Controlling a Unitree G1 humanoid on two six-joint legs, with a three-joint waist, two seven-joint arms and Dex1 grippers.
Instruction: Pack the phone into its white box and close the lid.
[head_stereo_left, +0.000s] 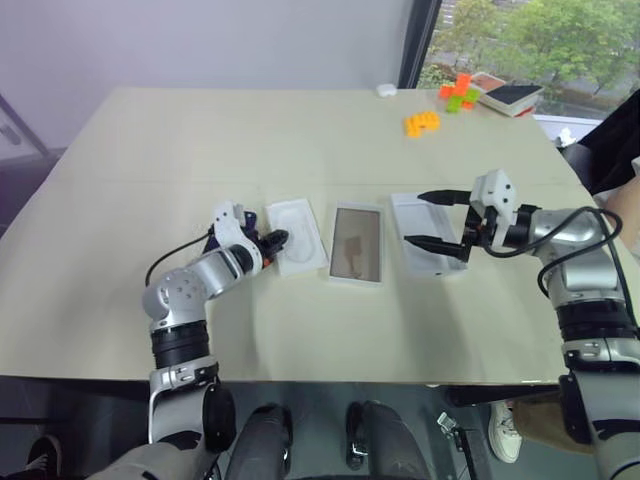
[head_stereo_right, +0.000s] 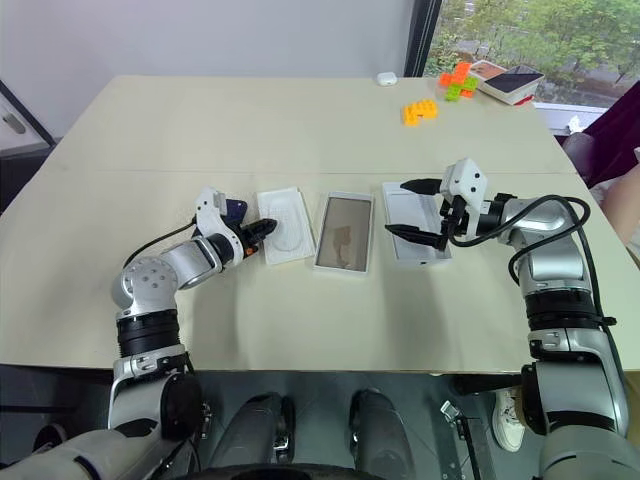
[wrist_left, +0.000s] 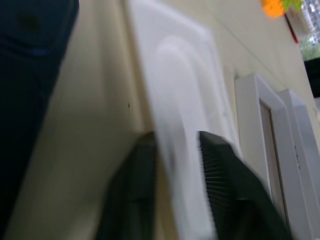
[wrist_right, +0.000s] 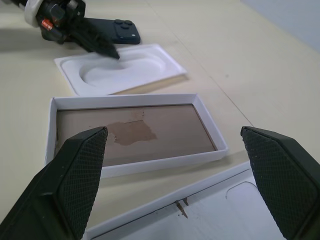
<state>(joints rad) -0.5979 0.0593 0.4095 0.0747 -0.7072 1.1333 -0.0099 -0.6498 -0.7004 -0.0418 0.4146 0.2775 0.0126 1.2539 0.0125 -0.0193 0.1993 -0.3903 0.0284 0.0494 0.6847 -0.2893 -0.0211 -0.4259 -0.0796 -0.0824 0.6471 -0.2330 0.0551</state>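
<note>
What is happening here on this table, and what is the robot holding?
The robot is packing a phone. Its left claw has its fingers around the edge of the flat white insert, while the phone lies on the table behind it. The white box sits empty in the middle. The right claw hovers open over the lid.

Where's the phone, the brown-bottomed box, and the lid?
phone (wrist_right: 119, 31), right wrist view, its camera end.
white box (head_stereo_left: 357, 245), left eye view, its tan floor.
lid (head_stereo_right: 412, 222), right eye view, its white inside.

tabletop (head_stereo_left: 200, 150): smooth matt beige | white box (wrist_right: 130, 131): matt card, tan floor | phone (wrist_right: 117, 31): glossy dark | insert (wrist_right: 120, 74): smooth white moulded
</note>
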